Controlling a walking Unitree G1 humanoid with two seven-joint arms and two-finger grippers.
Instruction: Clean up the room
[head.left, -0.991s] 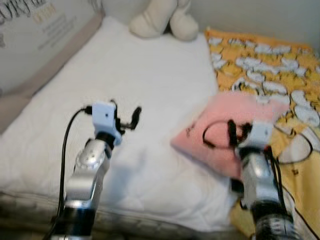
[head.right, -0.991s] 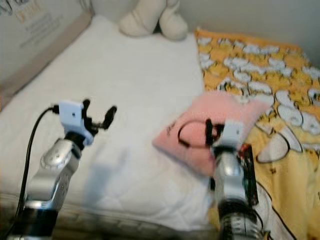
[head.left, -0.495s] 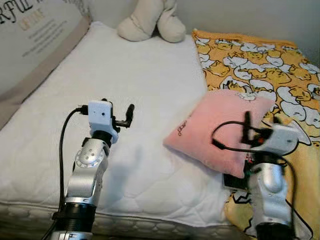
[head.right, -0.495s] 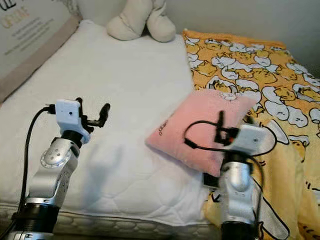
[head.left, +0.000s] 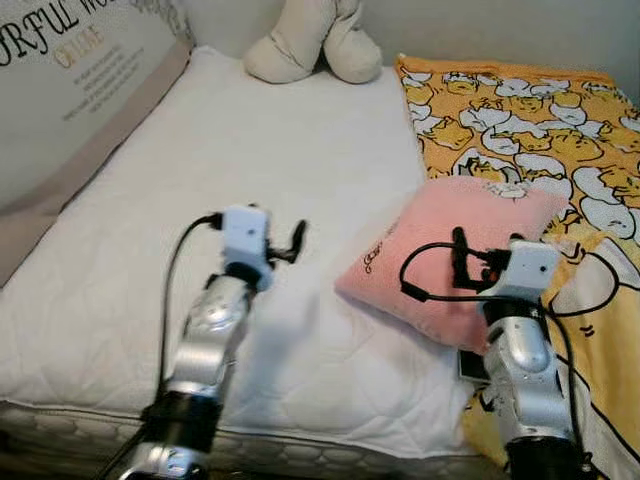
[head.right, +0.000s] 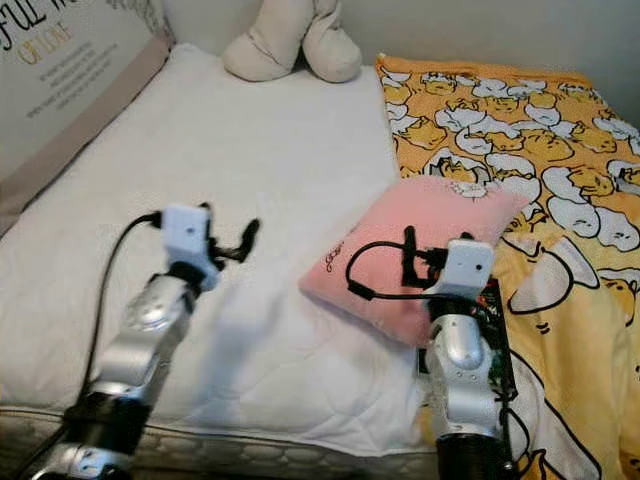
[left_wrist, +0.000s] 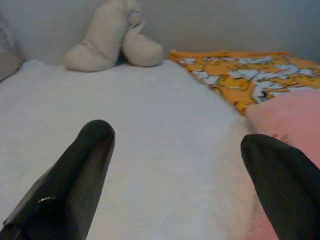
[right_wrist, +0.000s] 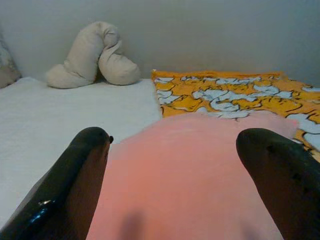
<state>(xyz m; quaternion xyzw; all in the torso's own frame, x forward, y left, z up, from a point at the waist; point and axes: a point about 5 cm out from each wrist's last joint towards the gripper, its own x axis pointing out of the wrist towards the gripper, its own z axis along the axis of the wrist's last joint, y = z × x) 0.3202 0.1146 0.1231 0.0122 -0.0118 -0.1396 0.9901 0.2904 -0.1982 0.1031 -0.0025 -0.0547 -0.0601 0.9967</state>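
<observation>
A pink pillow (head.left: 440, 235) lies tilted across the seam between the white mattress (head.left: 250, 130) and a yellow duck-print blanket (head.left: 540, 110). My right gripper (head.left: 472, 256) hovers open over the pillow's near edge; in the right wrist view its fingers (right_wrist: 75, 175) spread wide with the pillow (right_wrist: 185, 175) between and beneath them. My left gripper (head.left: 292, 242) is open above bare mattress, left of the pillow. The left wrist view shows the pillow's edge (left_wrist: 280, 110) off to one side.
A cream plush toy (head.left: 305, 40) lies at the head of the bed against the wall. A large grey cushion with lettering (head.left: 70, 80) leans along the left side. A dark flat object (head.right: 497, 335) lies on the blanket under my right arm.
The left arm has swung right, closer to the pink pillow. The right gripper has shifted left over the pillow's near edge. The camera view has also moved slightly.
</observation>
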